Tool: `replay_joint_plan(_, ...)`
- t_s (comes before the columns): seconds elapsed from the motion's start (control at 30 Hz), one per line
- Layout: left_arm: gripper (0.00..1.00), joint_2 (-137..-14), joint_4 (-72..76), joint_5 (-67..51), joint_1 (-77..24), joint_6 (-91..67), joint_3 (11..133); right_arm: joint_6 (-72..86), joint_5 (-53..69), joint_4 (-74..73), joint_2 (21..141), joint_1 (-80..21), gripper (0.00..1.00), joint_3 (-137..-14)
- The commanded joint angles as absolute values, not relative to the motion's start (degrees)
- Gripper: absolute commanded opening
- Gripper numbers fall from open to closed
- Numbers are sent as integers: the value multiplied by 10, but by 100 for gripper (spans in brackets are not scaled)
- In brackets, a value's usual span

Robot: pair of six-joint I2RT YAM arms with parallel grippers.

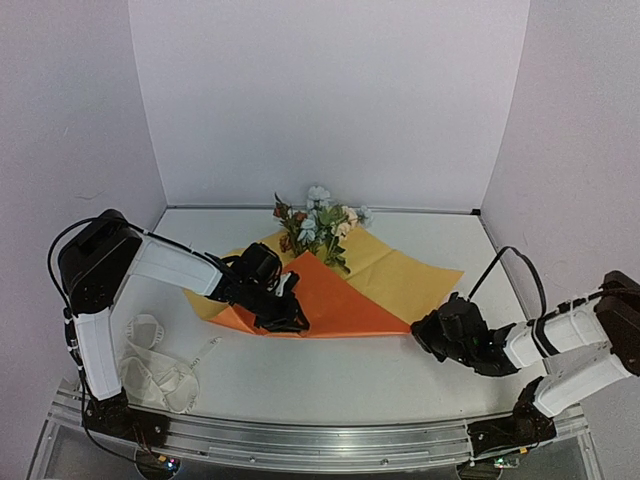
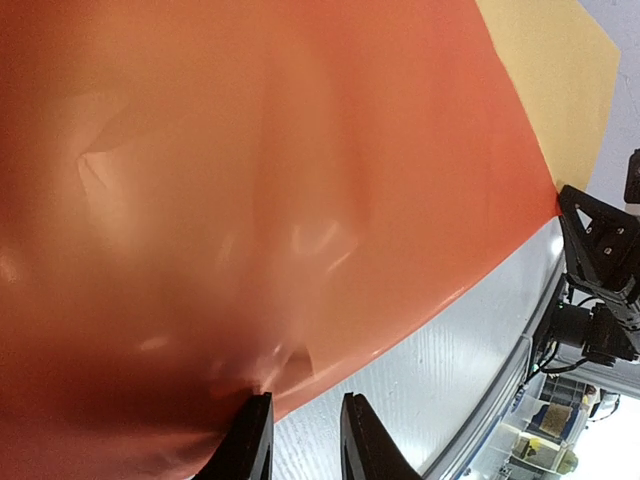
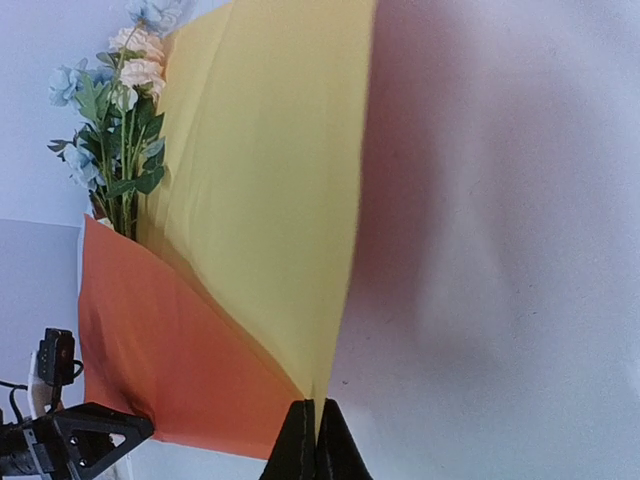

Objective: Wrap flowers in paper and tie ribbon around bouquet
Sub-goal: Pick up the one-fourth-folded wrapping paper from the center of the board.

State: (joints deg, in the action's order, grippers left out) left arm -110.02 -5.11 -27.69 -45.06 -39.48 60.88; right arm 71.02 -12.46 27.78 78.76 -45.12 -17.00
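Observation:
The paper (image 1: 400,270) lies yellow face up, with an orange flap (image 1: 330,295) folded over from the near edge. The flowers (image 1: 318,218) rest at its far edge, heads toward the back wall and stems under the flap. My left gripper (image 1: 290,318) sits at the flap's near edge. Its jaws stand a little apart (image 2: 305,425): one fingertip (image 2: 252,425) touches the orange edge and bare table shows in the gap. My right gripper (image 1: 422,330) is shut on the paper's near right corner, pinching the yellow sheet (image 3: 270,180) between closed fingers (image 3: 317,410). The ribbon (image 1: 160,375) lies heaped at the near left.
A metal rail (image 1: 320,445) runs along the table's near edge. White walls close in the back and both sides. The flowers (image 3: 115,150) and the left gripper's body (image 3: 90,430) show in the right wrist view.

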Motion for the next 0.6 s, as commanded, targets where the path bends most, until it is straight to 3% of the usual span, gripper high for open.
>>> replay_joint_plan(0.0,26,-1096,-63,-288,-451,-392,635,672,-205,141,728,-452,0,-187)
replay_joint_plan(0.57,26,-1237,-50,-392,-538,-334,842,644,-232,13,668,-452,0,-203)
